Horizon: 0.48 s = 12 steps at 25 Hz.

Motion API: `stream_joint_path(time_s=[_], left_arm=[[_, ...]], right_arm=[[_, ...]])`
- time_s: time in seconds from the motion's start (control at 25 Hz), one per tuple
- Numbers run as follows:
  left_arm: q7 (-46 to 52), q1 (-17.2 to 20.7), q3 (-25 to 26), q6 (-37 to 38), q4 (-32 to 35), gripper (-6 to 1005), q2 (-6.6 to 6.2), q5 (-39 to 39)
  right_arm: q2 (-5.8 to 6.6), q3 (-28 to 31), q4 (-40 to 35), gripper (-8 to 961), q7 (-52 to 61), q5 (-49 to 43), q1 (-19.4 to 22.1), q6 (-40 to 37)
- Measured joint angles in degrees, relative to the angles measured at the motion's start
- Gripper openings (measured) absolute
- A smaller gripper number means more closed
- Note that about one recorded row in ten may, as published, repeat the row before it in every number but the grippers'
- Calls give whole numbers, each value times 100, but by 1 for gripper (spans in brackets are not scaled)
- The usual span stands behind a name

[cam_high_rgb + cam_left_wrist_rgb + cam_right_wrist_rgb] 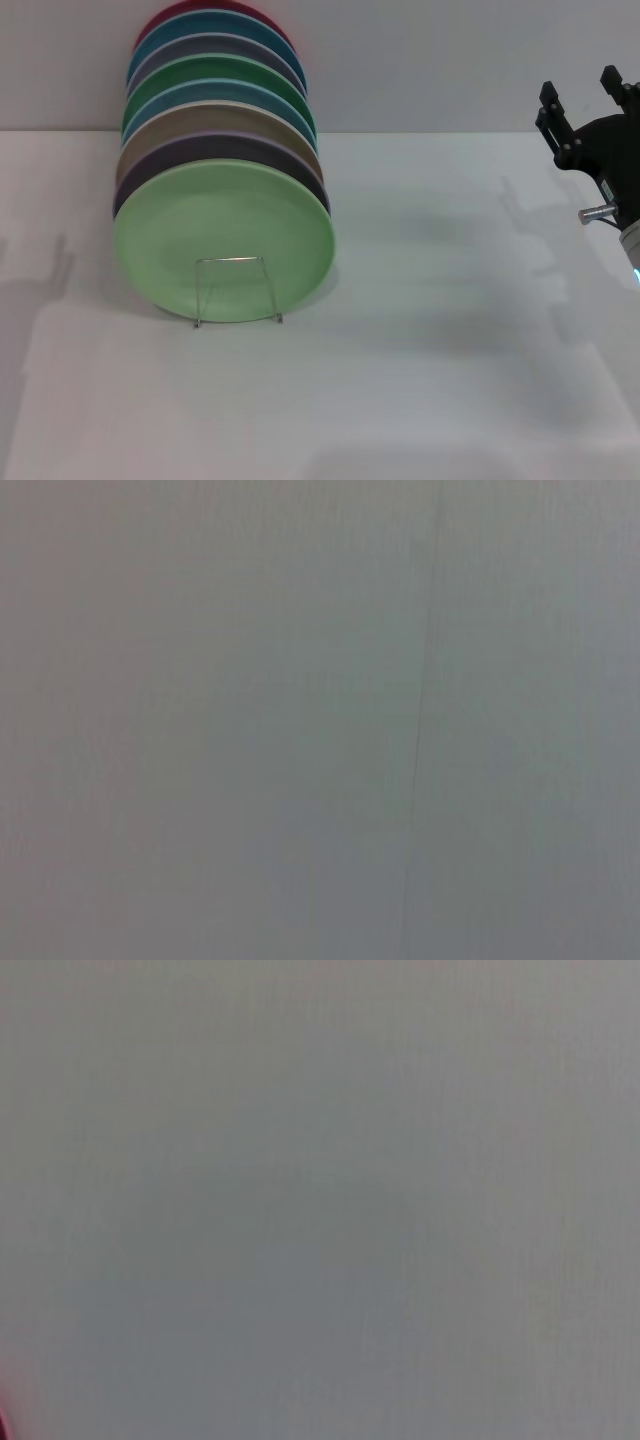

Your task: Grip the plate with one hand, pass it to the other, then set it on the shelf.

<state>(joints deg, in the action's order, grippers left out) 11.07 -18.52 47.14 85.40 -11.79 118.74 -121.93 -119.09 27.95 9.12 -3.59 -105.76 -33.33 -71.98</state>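
Nine or so plates stand on edge in one leaning row at the left of the white table point(450, 380), and that row is the biggest thing before me. At its front is the plate point(222, 235), the pale mint one, upright and facing me, its lower face resting against the shelf point(237, 290), whose thin wire loop stands in front of it. Behind it come a dark purple plate point(300, 160) and the other colours, each touching the next.

Smaller, at the far right, is my right gripper point(585, 100), raised, well apart from the row, its two black fingers spread wide with nothing between them. My left gripper is not in view, and both wrist cameras show only blank grey surface.

By my judgement the mint plate already sits at the shelf, so either the placing is finished or no grip has begun. If a grip is wanted, I must cross left and pinch the plate's top rim without tipping its neighbours.
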Motion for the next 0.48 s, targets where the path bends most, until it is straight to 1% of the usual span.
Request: stream_joint_path(time_s=[0.48], left_arm=[[0,59,-11,24,1,755,-3,-2]], right_arm=[[-9,0,56,684,1,-29,-7,-3]])
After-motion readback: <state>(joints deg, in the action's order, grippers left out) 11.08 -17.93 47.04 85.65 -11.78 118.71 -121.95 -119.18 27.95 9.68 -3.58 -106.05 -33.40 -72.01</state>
